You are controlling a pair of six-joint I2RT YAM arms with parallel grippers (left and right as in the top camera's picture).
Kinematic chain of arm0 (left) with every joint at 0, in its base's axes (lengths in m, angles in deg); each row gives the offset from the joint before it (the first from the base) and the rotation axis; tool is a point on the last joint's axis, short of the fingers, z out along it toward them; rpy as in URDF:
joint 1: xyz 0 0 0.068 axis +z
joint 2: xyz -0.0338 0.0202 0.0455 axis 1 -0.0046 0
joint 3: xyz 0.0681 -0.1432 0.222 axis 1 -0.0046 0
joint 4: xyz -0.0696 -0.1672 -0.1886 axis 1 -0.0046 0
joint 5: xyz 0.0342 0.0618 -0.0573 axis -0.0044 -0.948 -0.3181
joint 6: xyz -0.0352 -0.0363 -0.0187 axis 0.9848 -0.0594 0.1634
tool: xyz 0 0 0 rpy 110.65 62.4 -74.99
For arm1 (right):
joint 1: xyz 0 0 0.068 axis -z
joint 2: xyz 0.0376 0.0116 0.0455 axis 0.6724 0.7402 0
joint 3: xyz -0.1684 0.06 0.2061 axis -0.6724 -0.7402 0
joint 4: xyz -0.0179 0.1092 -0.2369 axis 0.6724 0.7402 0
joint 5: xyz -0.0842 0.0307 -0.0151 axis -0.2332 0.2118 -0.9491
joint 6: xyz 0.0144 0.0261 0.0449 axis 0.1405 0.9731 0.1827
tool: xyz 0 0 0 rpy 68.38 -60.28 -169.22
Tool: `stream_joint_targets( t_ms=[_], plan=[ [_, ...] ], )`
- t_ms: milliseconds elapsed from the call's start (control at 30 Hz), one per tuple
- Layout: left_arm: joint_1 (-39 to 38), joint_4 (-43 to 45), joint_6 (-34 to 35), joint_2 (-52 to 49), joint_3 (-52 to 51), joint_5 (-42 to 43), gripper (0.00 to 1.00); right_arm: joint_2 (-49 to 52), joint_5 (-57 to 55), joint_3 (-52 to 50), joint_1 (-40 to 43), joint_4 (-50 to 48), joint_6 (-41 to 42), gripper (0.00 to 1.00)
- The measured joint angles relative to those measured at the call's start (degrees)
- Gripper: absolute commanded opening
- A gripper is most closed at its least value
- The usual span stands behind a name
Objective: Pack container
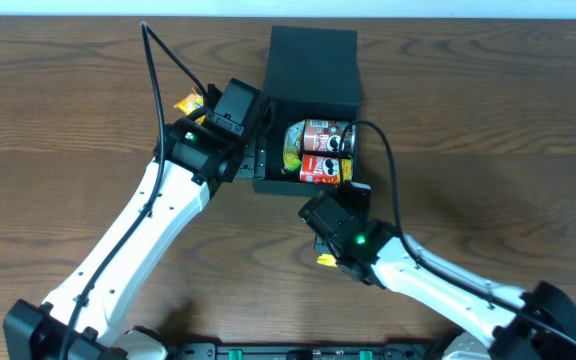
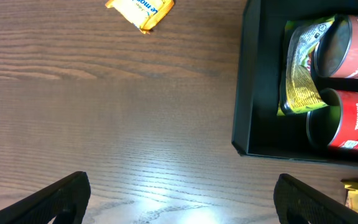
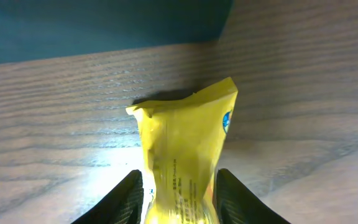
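The black container [image 1: 313, 65] stands open at the table's back middle, its lid flap folded back. Two red snack cans [image 1: 320, 136] [image 1: 324, 169] and a yellow-green packet [image 1: 293, 150] lie inside; they also show in the left wrist view [image 2: 353, 121] [image 2: 300, 68]. My right gripper [image 3: 179, 199] is shut on a yellow packet [image 3: 182, 149], held low over the wood just in front of the container's wall [image 3: 98, 25]. My left gripper [image 2: 182, 199] is wide open and empty over bare table, left of the container's front corner [image 2: 253, 93].
An orange-yellow packet [image 1: 190, 103] lies on the table left of the container, also in the left wrist view [image 2: 140, 9]. A small yellow piece [image 1: 325, 260] shows beside my right arm. Both arms reach in from the front edge.
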Motion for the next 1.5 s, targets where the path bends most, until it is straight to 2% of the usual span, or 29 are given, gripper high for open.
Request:
stream_joint_targets(
  t_ms=[200,267,367,967,1167,1500],
  plan=[
    [0.0,0.2,-0.02,0.0,-0.02,-0.13,0.95,-1.14,0.48,0.72,0.0,2.45,-2.05,0.52],
    [0.0,0.22,-0.02,0.0,-0.02,-0.13,0.96,-1.14,0.87,0.72,0.0,3.28,-2.29,0.65],
    [0.0,0.26,-0.02,0.0,0.0,-0.13,0.95,-1.11,1.11,0.72,0.0,3.3,-2.64,0.68],
    [0.0,0.33,-0.02,0.0,0.0,-0.13,0.95,5.14,1.53,0.68,0.0,-1.27,-2.67,0.6],
    [0.0,0.33,-0.13,0.0,-0.02,-0.13,0.95,7.52,1.66,0.63,0.0,-1.75,-2.6,0.42],
    [0.0,0.37,-0.13,0.0,-0.02,-0.33,0.95,7.61,1.75,0.63,0.02,-2.14,-2.47,0.39]
  ],
)
